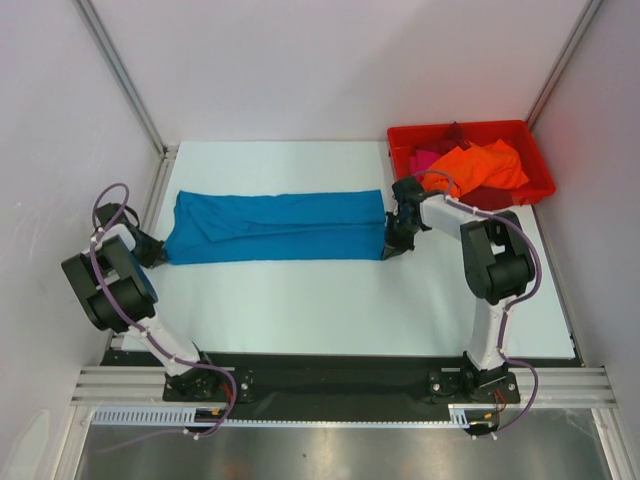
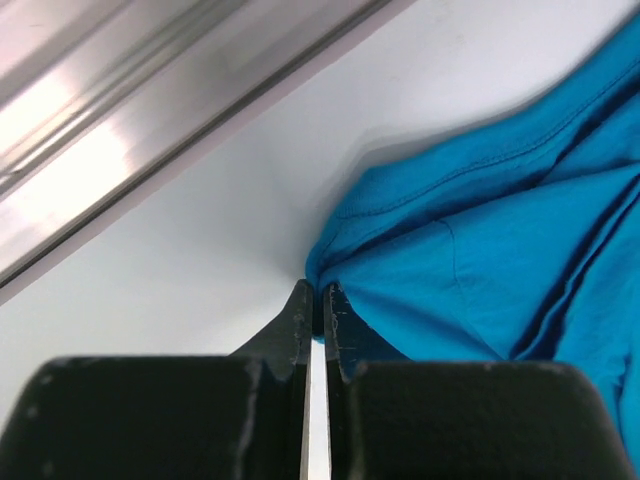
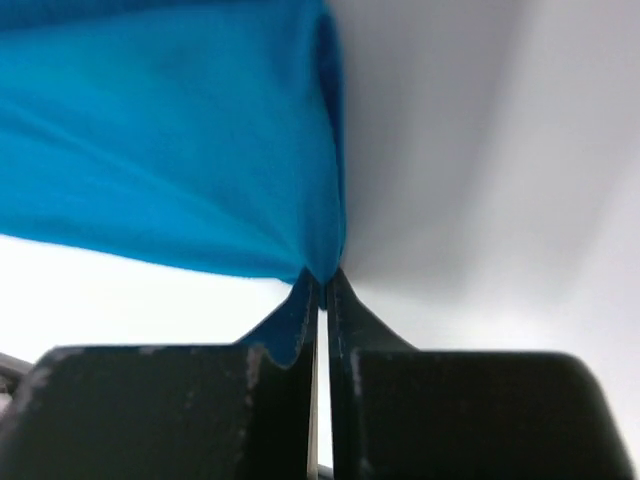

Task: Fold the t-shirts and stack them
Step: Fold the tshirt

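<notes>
A teal-blue t-shirt (image 1: 275,226) lies stretched in a long band across the white table, folded lengthwise. My left gripper (image 1: 155,252) is shut on its left near corner, the cloth (image 2: 470,270) pinched between the fingertips (image 2: 303,305). My right gripper (image 1: 392,245) is shut on its right near corner, the cloth (image 3: 190,150) gathered at the fingertips (image 3: 335,290). An orange t-shirt (image 1: 480,168), a magenta-pink one (image 1: 424,160) and a dark red one (image 1: 508,199) lie bunched in the red bin (image 1: 465,132).
The red bin stands at the back right corner, just behind my right arm. Aluminium frame posts (image 1: 120,70) and white walls close in the sides; a metal rail (image 2: 130,130) runs close by my left gripper.
</notes>
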Controlling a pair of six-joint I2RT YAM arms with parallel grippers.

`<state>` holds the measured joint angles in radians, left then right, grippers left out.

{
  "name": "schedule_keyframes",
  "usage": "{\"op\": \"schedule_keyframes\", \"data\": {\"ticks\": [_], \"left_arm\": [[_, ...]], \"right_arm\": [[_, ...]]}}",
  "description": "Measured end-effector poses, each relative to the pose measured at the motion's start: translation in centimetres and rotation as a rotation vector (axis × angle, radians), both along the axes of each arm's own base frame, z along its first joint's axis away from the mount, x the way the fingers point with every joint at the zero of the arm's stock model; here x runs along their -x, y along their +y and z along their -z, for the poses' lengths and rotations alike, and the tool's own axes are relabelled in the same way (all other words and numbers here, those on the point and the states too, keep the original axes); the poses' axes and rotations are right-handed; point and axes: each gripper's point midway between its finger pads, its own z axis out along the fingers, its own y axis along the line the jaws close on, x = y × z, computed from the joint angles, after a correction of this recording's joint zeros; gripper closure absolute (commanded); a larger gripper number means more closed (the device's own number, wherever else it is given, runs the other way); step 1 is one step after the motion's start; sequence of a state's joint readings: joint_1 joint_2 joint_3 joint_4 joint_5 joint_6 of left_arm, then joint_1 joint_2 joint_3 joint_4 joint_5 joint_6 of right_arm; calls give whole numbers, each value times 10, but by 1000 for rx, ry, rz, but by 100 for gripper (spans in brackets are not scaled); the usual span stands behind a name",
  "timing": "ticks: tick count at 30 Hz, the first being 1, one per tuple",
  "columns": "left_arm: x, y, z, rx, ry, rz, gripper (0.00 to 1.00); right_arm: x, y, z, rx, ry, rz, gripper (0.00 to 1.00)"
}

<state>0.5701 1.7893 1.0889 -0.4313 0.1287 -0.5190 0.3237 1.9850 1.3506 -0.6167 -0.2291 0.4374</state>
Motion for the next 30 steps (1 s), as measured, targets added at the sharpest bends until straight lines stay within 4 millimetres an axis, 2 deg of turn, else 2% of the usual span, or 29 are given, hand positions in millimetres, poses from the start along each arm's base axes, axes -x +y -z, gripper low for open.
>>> {"op": "schedule_keyframes", "data": {"ticks": [4, 5, 6, 7, 8, 9, 10, 11, 12, 16, 20, 22, 25, 28, 30], "left_arm": [[17, 6, -9, -47, 21, -29, 99], [22, 9, -11, -51, 25, -43, 98], [28, 12, -11, -54, 32, -58, 95], [32, 15, -12, -55, 42, -73, 85], [37, 18, -11, -55, 53, -85, 81], [40, 20, -10, -58, 63, -94, 75], [44, 22, -10, -63, 73, -101, 59], [47, 22, -10, -68, 84, -102, 52], [50, 22, -11, -74, 92, -105, 42], [54, 21, -26, -100, 78, -111, 35], [49, 10, -46, -132, 46, -81, 41], [43, -3, -55, -139, 26, -48, 51], [32, -30, -66, -138, -12, 35, 57], [18, -66, -76, -132, -55, 148, 48], [12, -89, -77, -108, -81, 207, 48]], "right_arm": [[43, 10, 1, 8, 55, -39, 100], [54, 12, 1, 9, 72, -46, 97], [65, 14, 1, 8, 89, -54, 83], [75, 16, 2, 6, 104, -59, 81], [81, 16, 1, 6, 115, -65, 78], [88, 16, 1, 11, 127, -67, 68], [93, 15, 0, 17, 138, -66, 61], [95, 12, -2, 27, 140, -66, 56], [94, 10, -5, 36, 137, -64, 51], [81, 2, -25, 70, 92, -78, 51], [46, 10, -56, 50, -19, -105, 60], [31, 19, -64, 24, -55, -117, 64], [21, 29, -59, -10, -58, -130, 70], [20, 34, -40, -19, -11, -130, 73], [21, 35, -24, -16, 25, -129, 73]]}}
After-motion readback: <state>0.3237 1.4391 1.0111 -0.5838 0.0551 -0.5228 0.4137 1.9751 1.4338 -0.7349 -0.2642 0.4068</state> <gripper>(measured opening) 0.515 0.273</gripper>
